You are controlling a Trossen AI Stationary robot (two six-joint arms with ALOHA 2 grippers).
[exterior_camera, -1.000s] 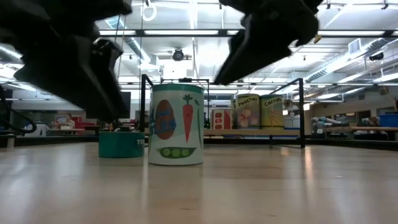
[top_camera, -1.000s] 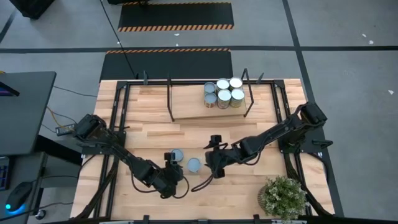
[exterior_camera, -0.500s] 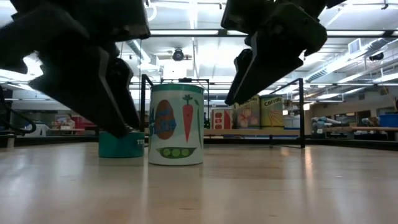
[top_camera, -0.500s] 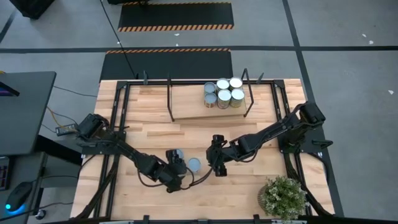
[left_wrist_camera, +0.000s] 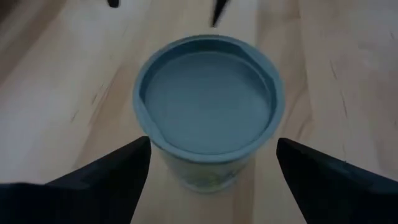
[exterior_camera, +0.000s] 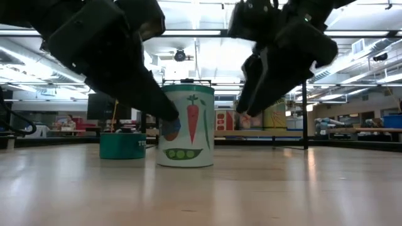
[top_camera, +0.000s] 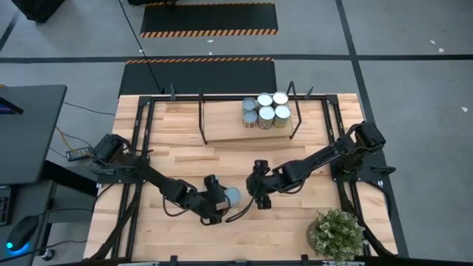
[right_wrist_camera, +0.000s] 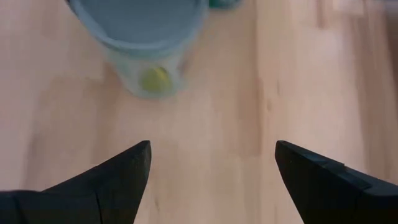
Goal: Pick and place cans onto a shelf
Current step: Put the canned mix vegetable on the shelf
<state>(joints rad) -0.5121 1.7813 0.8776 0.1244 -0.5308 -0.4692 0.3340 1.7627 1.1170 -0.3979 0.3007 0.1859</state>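
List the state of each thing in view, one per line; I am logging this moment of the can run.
Left gripper: open, fingers either side of the vegetable can.
Vegetable can: upright on the table, not lifted.
Teal can: upright on the table behind it.
Right gripper: open, empty, above bare wood beside the vegetable can.
Five cans: standing clustered on the shelf.
Shelf: mostly bare board.

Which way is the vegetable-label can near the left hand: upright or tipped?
Upright. The can stands on its base on the table, carrot label vertical, round top level between the open left hand.

Two dark, black-cabled jointed arms
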